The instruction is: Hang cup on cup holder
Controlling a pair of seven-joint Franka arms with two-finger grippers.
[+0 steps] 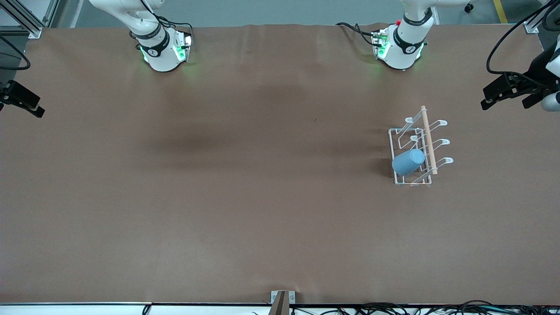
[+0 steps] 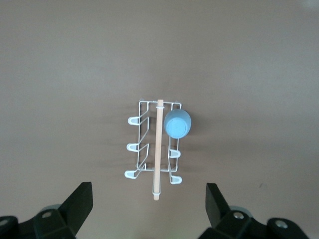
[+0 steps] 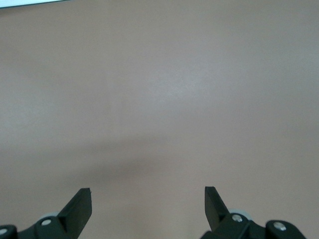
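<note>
1. I see my left gripper (image 1: 503, 94) raised at its end of the table, jaws wide, empty.
2. My right gripper (image 1: 22, 101) waits likewise, spread and empty.
3. The cup (image 1: 408, 162) hangs tilted on the rack (image 1: 420, 148), base toward the left arm's end.

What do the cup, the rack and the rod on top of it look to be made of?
Cup: likely plastic, an even light blue with a matte, glare-free surface. Rack: thin white wire, probably coated metal, bent into loop-tipped prongs. Rod: looks like bare light wood, pale tan and dull.
</note>
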